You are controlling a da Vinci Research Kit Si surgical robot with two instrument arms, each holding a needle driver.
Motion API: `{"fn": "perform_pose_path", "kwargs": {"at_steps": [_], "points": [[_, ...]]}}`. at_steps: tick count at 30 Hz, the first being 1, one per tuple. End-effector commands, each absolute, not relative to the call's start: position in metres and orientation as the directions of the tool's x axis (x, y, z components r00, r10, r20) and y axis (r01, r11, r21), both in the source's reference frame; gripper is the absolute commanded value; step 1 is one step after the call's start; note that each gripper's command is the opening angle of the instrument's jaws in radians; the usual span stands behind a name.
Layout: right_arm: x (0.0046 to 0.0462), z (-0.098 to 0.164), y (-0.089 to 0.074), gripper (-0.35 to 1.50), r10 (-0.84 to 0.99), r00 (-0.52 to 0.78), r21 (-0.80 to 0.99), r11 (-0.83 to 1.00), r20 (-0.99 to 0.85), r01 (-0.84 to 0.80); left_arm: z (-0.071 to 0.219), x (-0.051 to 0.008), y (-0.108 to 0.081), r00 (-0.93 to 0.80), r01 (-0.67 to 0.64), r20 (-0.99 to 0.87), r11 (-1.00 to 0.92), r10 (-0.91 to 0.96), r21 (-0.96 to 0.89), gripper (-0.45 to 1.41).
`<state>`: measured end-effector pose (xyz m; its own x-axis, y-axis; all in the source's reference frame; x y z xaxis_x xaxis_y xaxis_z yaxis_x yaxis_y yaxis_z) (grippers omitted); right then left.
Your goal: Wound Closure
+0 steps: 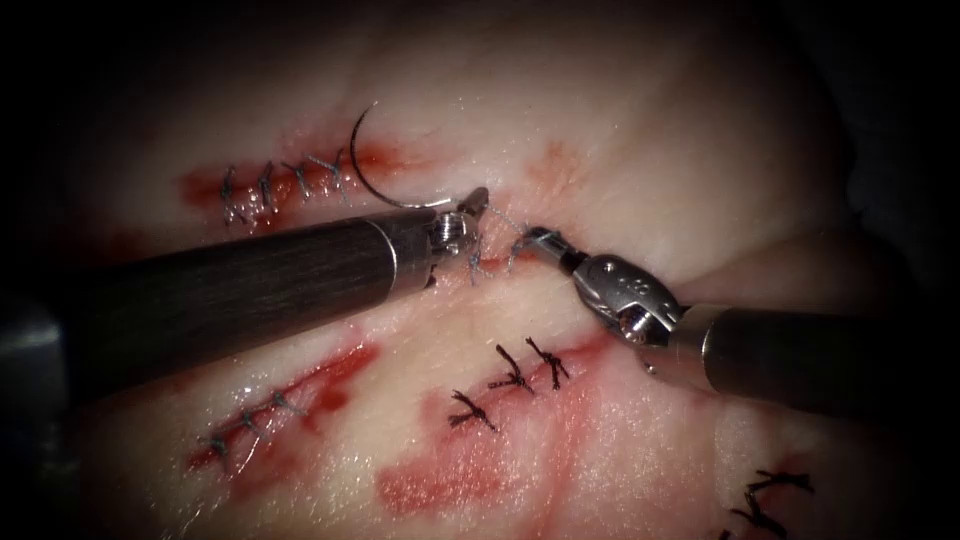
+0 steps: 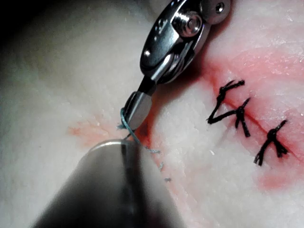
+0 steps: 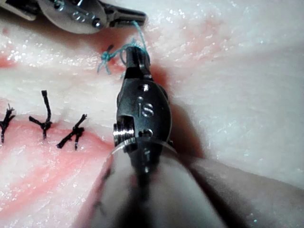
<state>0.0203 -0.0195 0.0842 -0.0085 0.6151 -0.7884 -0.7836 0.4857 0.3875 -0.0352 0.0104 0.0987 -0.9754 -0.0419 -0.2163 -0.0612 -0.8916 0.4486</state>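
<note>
My left tool (image 1: 478, 198) comes in from the left, jaws shut on the curved needle (image 1: 358, 165) near its thread end. The needle is out of the tissue (image 1: 640, 130) and arcs up and to the left over it. Teal thread (image 1: 503, 222) runs from those jaws to my right tool (image 1: 535, 238) and is wound round that tool's shut jaws. The cut (image 1: 492, 262) lies just below both tips, with teal stitches (image 1: 475, 265) across it. The left wrist view shows the thread (image 2: 124, 118) wrapped on the right tool (image 2: 135, 111). In the right wrist view, thread (image 3: 139, 35) joins the left tool (image 3: 128, 16) to the right tool (image 3: 135, 57).
Other stitched cuts surround the site: grey stitches at upper left (image 1: 280, 185) and lower left (image 1: 250, 420), black stitches below the middle (image 1: 510, 380) and at lower right (image 1: 770, 495). Red fluid (image 1: 440, 485) stains the tissue below the cut.
</note>
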Motion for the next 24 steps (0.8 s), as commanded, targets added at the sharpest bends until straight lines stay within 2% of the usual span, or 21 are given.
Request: {"fn": "perform_pose_path", "kwargs": {"at_steps": [1, 10, 15, 19, 24], "points": [[0.0218, 0.085, -0.02, -0.35, 0.62, -0.002, 0.395, 0.497, -0.784, -0.772, 0.099, -0.036, 0.012, -0.974, -0.065, -0.224, -0.892, -0.041, 0.447, -0.45], [0.0234, 0.084, -0.022, -0.35, 0.649, 0.084, 0.431, 0.589, -0.756, -0.684, 0.099, -0.0386, 0.019, -0.963, 0.024, -0.234, -0.903, -0.137, 0.429, -0.45], [0.0247, 0.084, -0.024, -0.35, 0.67, 0.189, 0.455, 0.657, -0.717, -0.601, 0.1, -0.0404, 0.022, -0.958, 0.074, -0.221, -0.902, -0.183, 0.424, -0.45], [0.0252, 0.084, -0.026, -0.35, 0.739, 0.211, 0.53, 0.623, -0.64, -0.575, 0.101, -0.0411, 0.023, -0.956, 0.075, -0.225, -0.901, -0.186, 0.427, -0.45], [0.0258, 0.084, -0.026, -0.35, 0.857, 0.146, 0.652, 0.477, -0.494, -0.59, 0.102, -0.0415, 0.024, -0.956, 0.083, -0.22, -0.898, -0.195, 0.432, -0.45]]}}
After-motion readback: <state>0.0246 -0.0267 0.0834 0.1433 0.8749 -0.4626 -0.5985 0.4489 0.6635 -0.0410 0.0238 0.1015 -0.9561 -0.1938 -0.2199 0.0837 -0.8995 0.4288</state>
